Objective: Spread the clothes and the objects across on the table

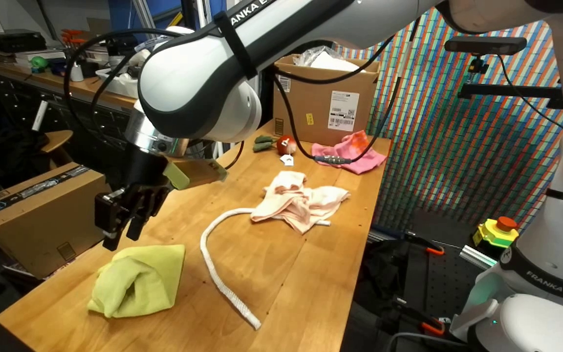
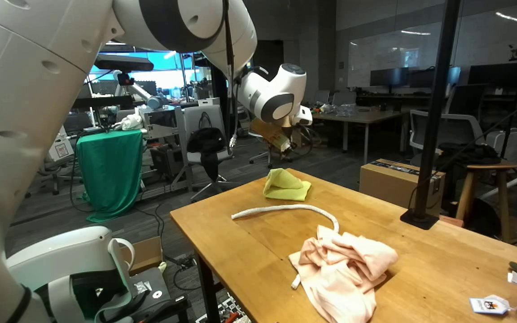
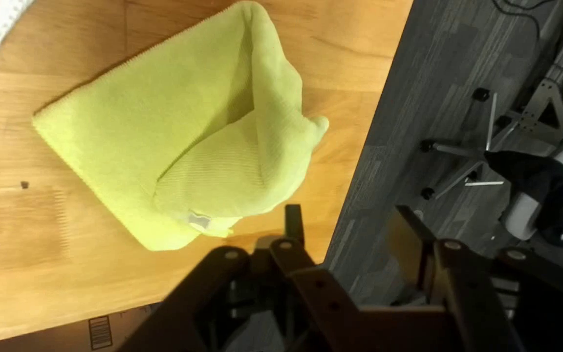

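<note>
Here, the pincer gapes near yellow-green cloth.

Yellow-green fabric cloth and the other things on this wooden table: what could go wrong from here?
The yellow-green fabric cloth is folded over itself, so the parted black fingers might pinch one layer and bunch it. It also lies near the edge of the light-brown wooden table, so a push that way could send it off. The crumpled pale peach cloth lies over part of the long white braided cord; dragging one may shift the other.
</note>
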